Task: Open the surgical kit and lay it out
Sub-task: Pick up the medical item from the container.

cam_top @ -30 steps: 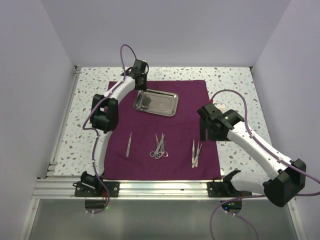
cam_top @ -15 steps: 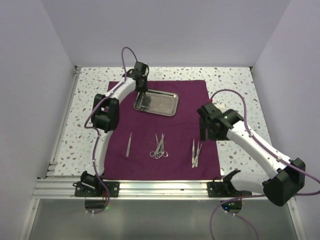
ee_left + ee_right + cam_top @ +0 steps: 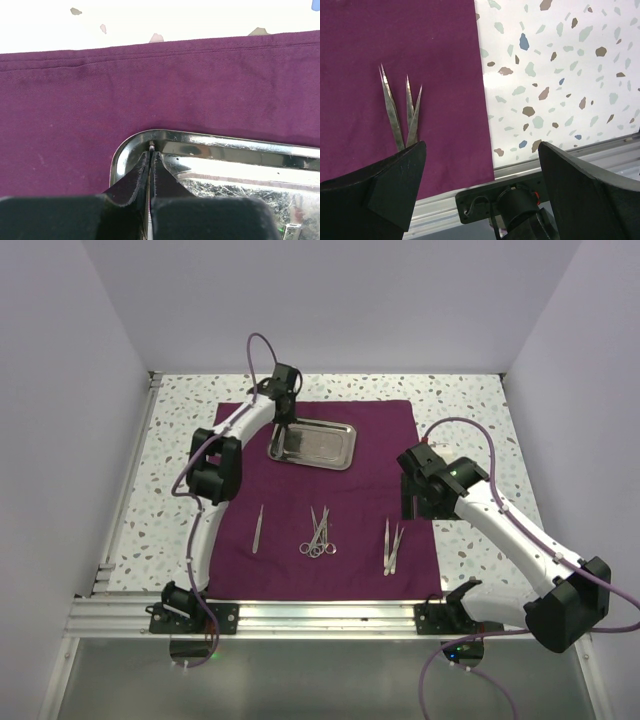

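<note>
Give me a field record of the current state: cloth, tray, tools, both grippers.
cloth: purple cloth, spread flat on the speckled table
tray: steel tray on the cloth's far half; a thin metal tool in its left end
tools: single tweezers near-left, scissors near-centre, three tweezers near-right, all on the cloth
left gripper: shut on a thin tool in the tray's far-left corner
right gripper: open, above the cloth's right edge by the three tweezers, holding nothing
</note>
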